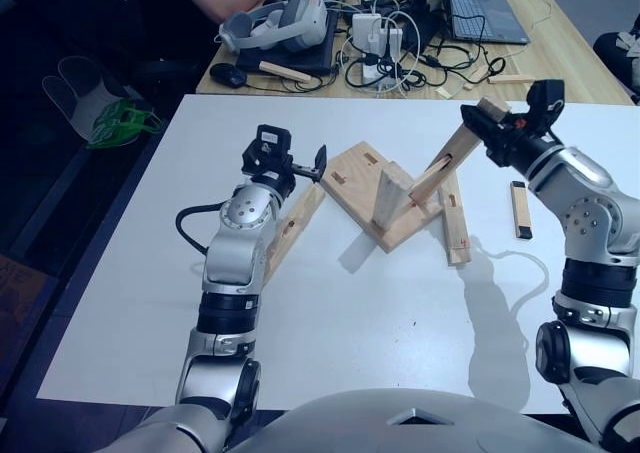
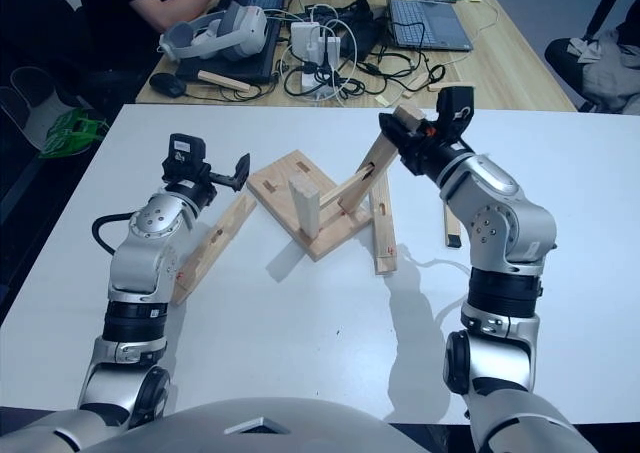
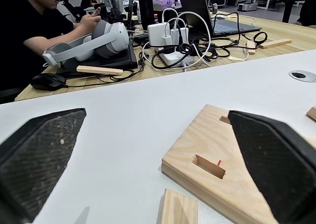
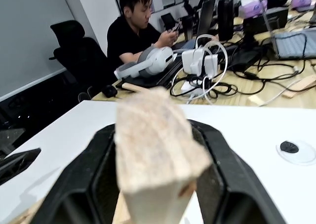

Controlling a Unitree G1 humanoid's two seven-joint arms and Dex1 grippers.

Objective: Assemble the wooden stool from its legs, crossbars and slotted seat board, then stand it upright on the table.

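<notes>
Here our right gripper (image 1: 487,123) is clamped on a tilted leg (image 1: 445,160), whose lower end meets the seat board (image 1: 355,188); an upright leg (image 1: 392,195) stands in that board; our left gripper (image 1: 305,168) gapes wide just beside the board's left corner, holding nothing.

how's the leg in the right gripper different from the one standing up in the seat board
The gripped leg leans at a slant; the standing leg is upright. The right gripper clamps the gripped leg's top end; no gripper holds the standing leg. Both are pale wood with lower ends at the seat board.
</notes>
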